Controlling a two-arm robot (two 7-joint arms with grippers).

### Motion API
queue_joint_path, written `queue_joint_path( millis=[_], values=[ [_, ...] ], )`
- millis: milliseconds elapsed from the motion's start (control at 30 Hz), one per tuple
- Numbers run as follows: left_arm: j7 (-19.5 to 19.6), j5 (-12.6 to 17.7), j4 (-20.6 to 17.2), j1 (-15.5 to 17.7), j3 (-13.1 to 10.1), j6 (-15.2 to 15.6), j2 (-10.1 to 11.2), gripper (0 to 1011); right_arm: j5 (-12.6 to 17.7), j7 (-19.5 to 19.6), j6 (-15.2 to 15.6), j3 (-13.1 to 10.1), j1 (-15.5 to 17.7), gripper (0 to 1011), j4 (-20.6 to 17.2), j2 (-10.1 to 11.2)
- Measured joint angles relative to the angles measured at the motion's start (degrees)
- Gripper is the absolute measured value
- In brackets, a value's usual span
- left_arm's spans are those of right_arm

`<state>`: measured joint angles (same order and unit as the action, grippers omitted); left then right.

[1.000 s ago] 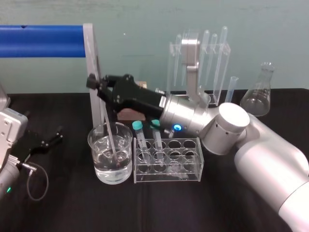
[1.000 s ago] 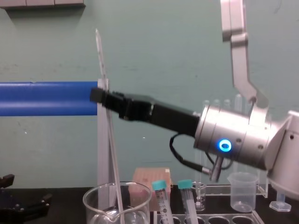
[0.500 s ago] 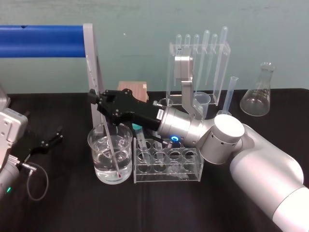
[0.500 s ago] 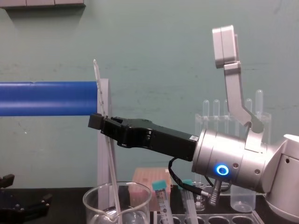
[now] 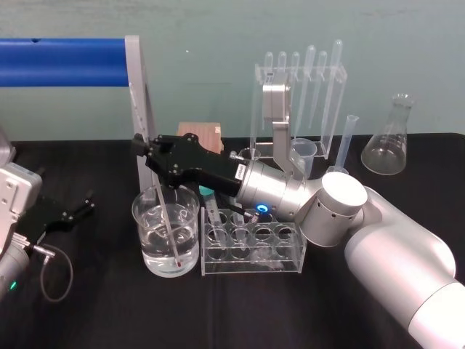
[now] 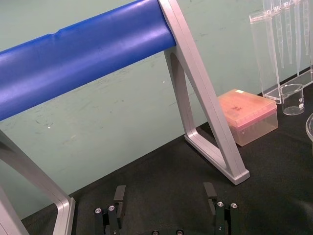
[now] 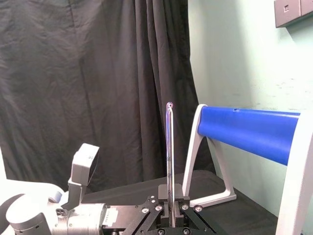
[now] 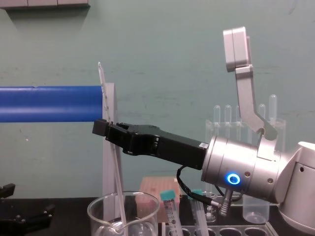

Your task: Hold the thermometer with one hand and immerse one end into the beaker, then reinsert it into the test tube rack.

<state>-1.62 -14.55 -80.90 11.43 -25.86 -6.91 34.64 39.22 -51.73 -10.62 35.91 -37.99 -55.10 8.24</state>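
Dunk in progress
Right gripper (image 5: 147, 151) is pinching the thermometer (image 5: 168, 222), tip sitting in the beaker (image 5: 139, 218) below it, rod passing inside the rim; test tube rack (image 5: 254, 254) just beside, left gripper (image 5: 69, 211) idling wide open.

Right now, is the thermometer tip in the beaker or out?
In. The thermometer, held by the right gripper, slants down past the rim of the beaker; its red tip sits near the bottom.

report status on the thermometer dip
Right gripper shut on thermometer, red tip down in beaker. Left gripper open, parked at left. Test tube rack beside beaker holds two capped tubes.
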Motion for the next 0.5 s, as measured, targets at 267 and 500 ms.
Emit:
queue_joint_path(
  millis=[267, 500],
  values=[
    [0.0, 0.0, 0.0, 0.0, 0.0, 0.0, 0.0, 1008, -0.27, 0.05, 0.36, -0.23, 0.19, 56, -0.21, 0.06],
    [0.0, 0.0, 0.0, 0.0, 0.0, 0.0, 0.0, 1008, -0.4, 0.06, 0.47, -0.39, 0.26, 57, -0.42, 0.17]
  ],
)
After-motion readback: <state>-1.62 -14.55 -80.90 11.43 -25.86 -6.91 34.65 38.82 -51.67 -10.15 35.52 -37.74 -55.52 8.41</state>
